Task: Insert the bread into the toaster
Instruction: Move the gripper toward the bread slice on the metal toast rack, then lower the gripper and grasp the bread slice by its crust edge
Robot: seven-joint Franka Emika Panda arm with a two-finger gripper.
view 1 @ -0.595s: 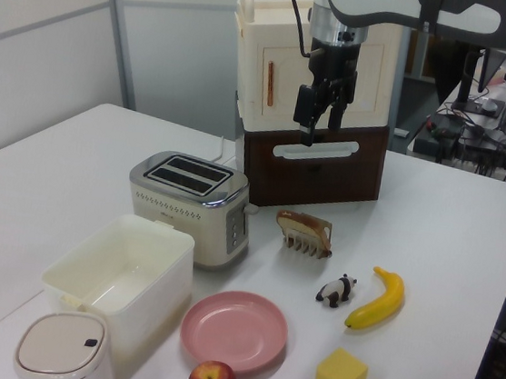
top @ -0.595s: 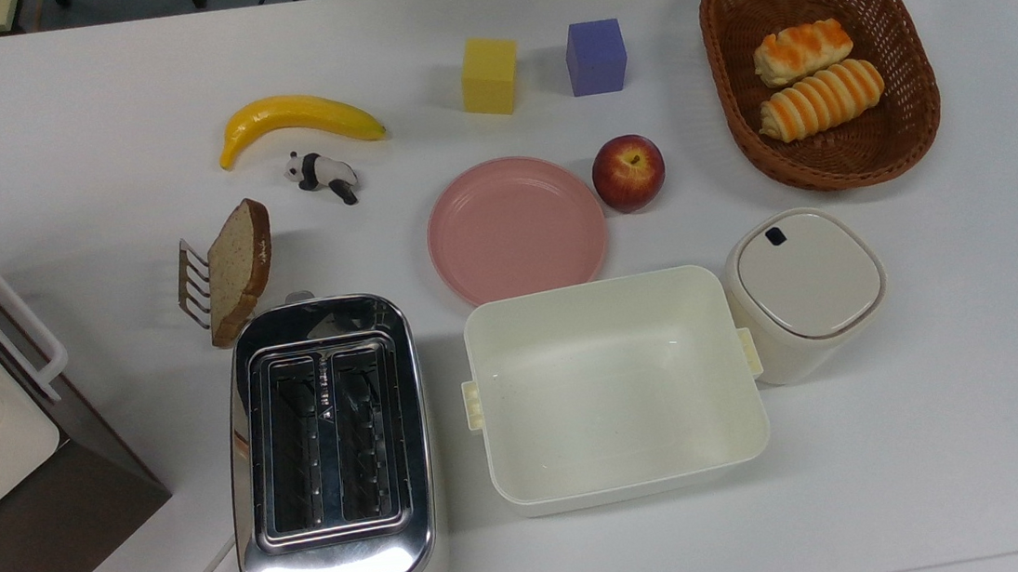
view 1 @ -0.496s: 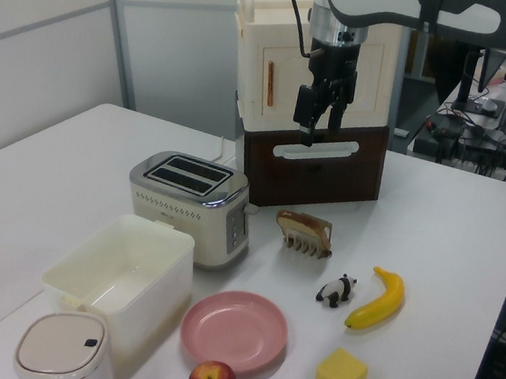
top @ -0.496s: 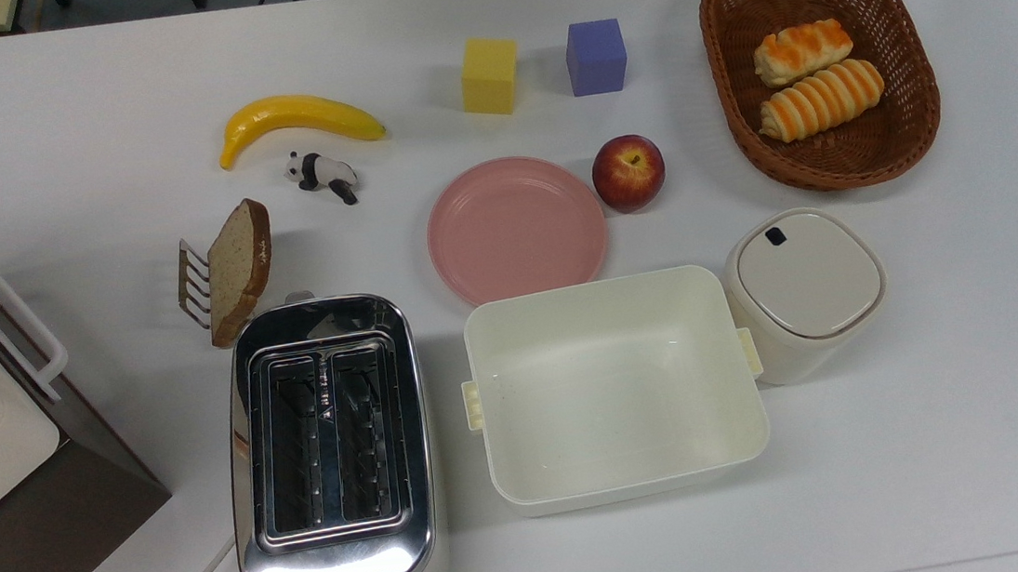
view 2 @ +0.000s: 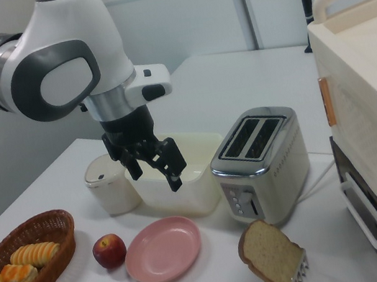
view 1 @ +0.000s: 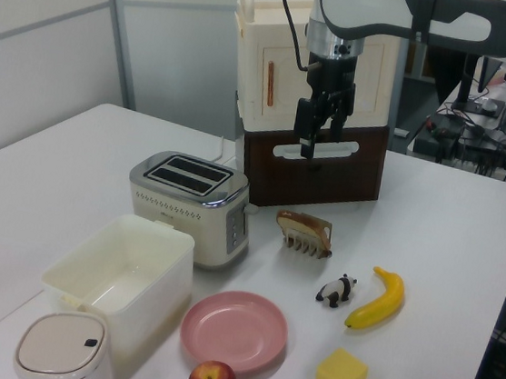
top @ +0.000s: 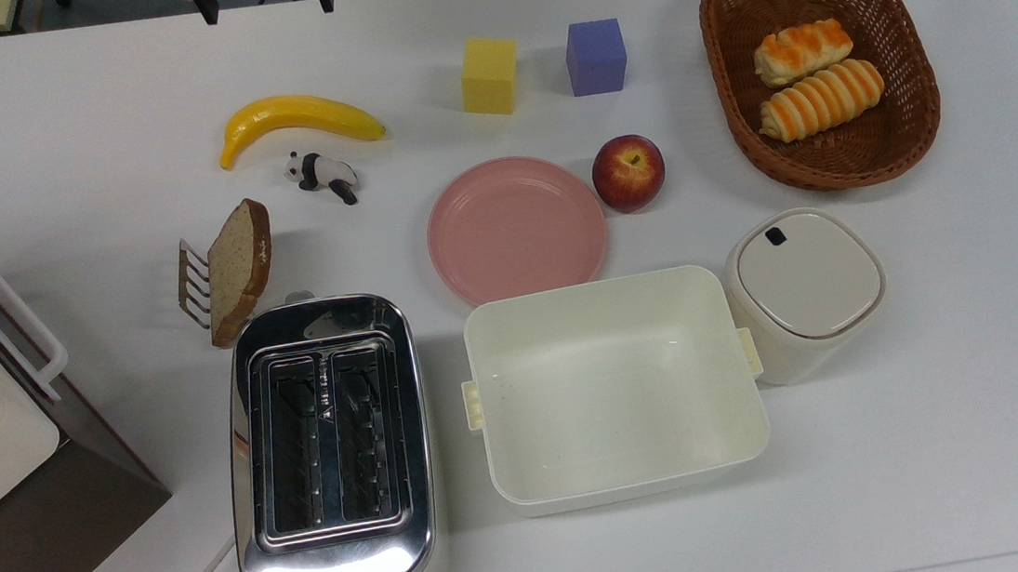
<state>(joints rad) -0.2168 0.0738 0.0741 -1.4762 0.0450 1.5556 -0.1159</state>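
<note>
One slice of bread (top: 236, 267), brown and grainy with a darker crust and rounded top, stands on edge in a small wire rack (top: 193, 284) with thin metal tines. It's just beyond the toaster (top: 331, 453) in the top view, towards the panda figurine (top: 323, 175). Not yet in a slot.

Toaster: shiny chrome shell, rounded corners, two long slots, both empty from what I see. White cord runs off its near corner in the top view.

Claw (view 2: 155, 169) hangs in the air well above the tabletop (top: 80, 103), black fingers pointing down with a clear gap between them, holding nothing. In the left view it sits in front of the cream-and-brown cabinet (view 1: 321, 115), above and behind the bread. White glossy arm housing above it.

Rest of the tabletop, matte white:
- cream rectangular plastic tub (top: 614, 386), smooth, empty, right beside the toaster
- cream rounded-square lidded container (top: 804, 290) touching or nearly touching the tub's end away from the toaster, can't tell which
- flat pink round plate (top: 516, 227), red apple (top: 628, 172) just beside it
- oval woven wicker basket (top: 722, 69) with two orange-striped rolls (top: 814, 77)
- yellow cube (top: 490, 75) and purple cube (top: 596, 56), near each other
- smooth curved banana (top: 297, 119)
</note>
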